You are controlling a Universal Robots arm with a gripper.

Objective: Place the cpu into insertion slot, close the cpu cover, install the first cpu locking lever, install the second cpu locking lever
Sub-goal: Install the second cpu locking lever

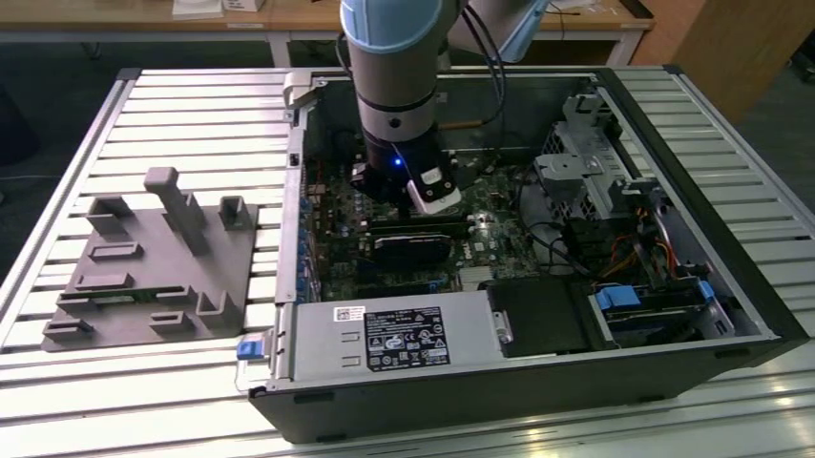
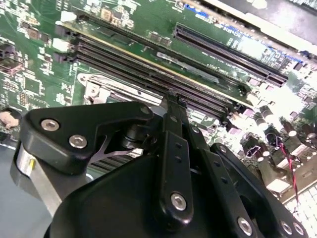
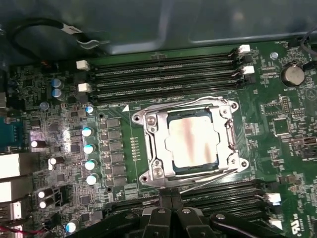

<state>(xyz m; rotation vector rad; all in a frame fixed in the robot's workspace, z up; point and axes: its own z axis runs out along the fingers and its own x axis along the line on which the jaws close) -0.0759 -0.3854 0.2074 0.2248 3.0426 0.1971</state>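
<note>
The cpu [image 3: 192, 141], a pale silver square, lies flat in the insertion slot [image 3: 169, 167], of which just a dark rim shows around the chip. The cpu cover [image 3: 157, 130] is folded down over it, its silver frame around the chip's top. One thin wire lever [image 3: 183, 101] runs along one side of the cover. A second wire lever [image 3: 210, 178] runs along the opposite side, close to my gripper [image 3: 171, 194]. The black fingers are pressed together beside the socket, also seen as the gripper [image 2: 171, 99] over the board. The arm reaches down into the case, with the gripper [image 1: 405, 208] low over the motherboard.
Long black memory slots [image 3: 163, 74] flank the socket on both sides. A row of capacitors [image 3: 89, 148] stands beside it. The open case holds a power supply [image 1: 395, 334] and drive bays [image 1: 598, 172]. A grey fixture [image 1: 153, 258] sits on the slatted table at the exterior view's left.
</note>
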